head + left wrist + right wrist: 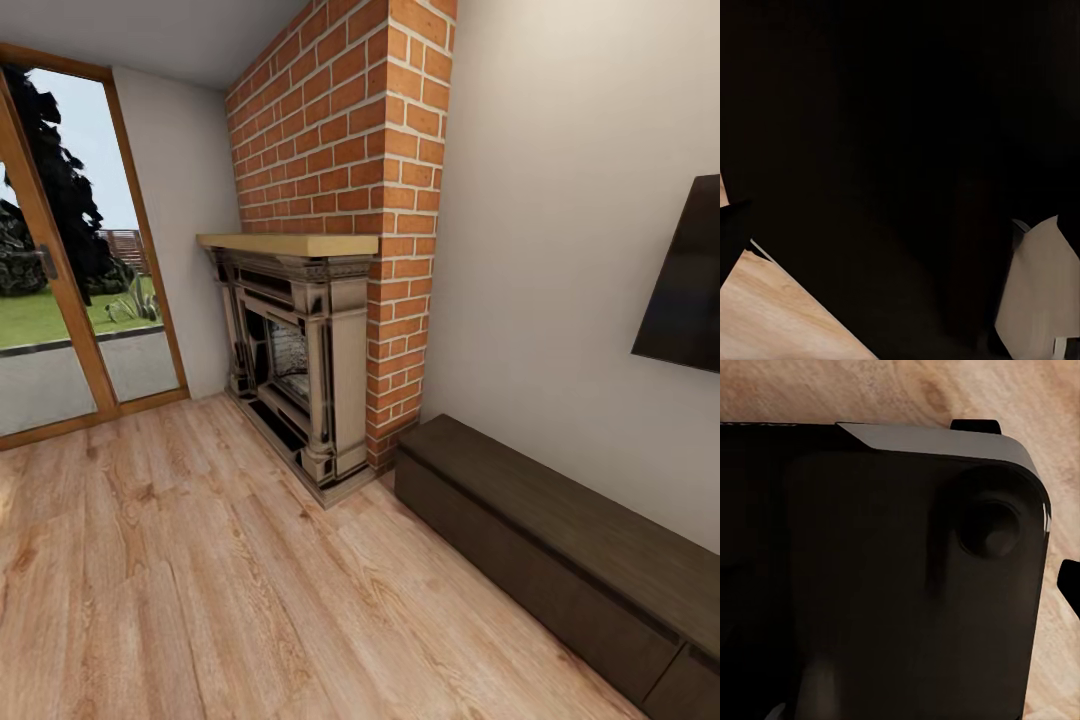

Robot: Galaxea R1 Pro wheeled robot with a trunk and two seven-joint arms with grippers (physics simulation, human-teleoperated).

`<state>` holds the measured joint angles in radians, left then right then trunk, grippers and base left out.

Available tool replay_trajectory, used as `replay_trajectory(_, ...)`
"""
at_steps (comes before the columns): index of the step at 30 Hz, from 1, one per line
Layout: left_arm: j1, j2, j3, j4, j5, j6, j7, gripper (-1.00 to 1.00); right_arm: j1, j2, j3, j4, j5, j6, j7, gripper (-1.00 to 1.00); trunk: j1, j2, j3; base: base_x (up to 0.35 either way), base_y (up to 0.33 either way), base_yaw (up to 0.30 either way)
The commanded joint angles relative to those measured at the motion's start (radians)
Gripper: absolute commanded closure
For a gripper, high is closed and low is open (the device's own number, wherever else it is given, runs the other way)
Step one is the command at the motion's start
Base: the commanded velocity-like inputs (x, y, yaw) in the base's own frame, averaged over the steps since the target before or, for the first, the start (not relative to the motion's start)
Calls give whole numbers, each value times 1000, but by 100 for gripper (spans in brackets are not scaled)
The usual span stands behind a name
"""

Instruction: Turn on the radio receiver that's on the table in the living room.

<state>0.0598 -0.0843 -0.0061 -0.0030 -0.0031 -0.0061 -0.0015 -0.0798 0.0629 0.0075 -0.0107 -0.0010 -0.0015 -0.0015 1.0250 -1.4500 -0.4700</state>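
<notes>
The red radio receiver and the grey-topped coffee table are out of view. My head camera faces a room corner with a light wood plank floor [200, 590]. The left wrist view is mostly dark bodywork [900, 150] close to the lens, with a patch of wood floor [772, 315] beyond it. In the right wrist view a dark rounded panel of my own body [885, 585] hangs over the same plank floor [870, 390]. I cannot make out any fingers.
A stone fireplace [300, 370] with a wooden mantel sits in a red brick chimney [350, 130]. A low dark cabinet [560, 560] runs along the right wall under a black wall screen [690, 280]. A glazed wood-framed door [70, 270] is at the left.
</notes>
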Motion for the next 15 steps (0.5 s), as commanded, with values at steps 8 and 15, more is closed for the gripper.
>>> replay_trajectory(8,0,0,1,0,0,0,-1,-100,0,0,-1,1,-3,0,0,-100,0,0,0,0,0,0)
replay_trajectory(15,0,-27,3,1,2,0,-4,-100,-1,-2,-1,-4,2,0,0,-100,0,0,0,0,0,0)
